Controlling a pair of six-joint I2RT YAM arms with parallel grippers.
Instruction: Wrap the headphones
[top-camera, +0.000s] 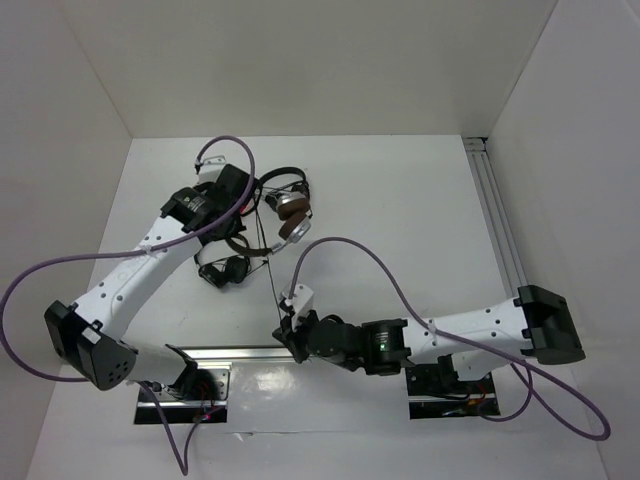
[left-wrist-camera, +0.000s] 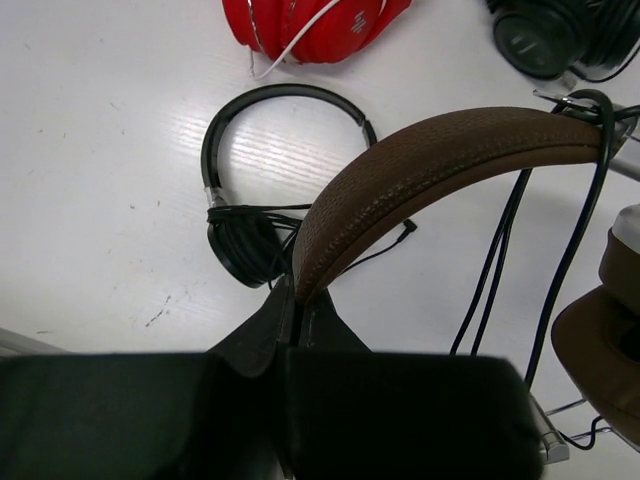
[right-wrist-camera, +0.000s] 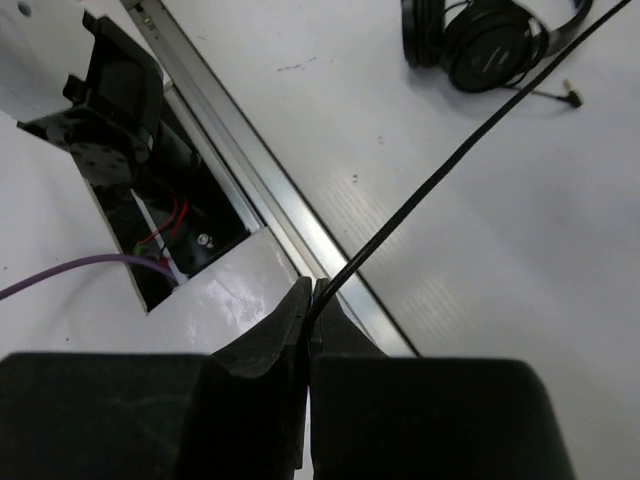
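White-and-black left arm (top-camera: 130, 280) stretched forward, left black two-finger gripper (left-wrist-camera: 290, 305) pinched tight. White-and-black right arm (top-camera: 470, 330) folded across toward centre, right black two-finger gripper (right-wrist-camera: 310, 300) clamped tight.

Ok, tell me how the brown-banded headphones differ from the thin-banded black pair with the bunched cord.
The brown headphones have a wide, textured band; the black pair has a thin one. The brown headphones are clamped by the left gripper; the black pair lies free on the table. Both have black cords.
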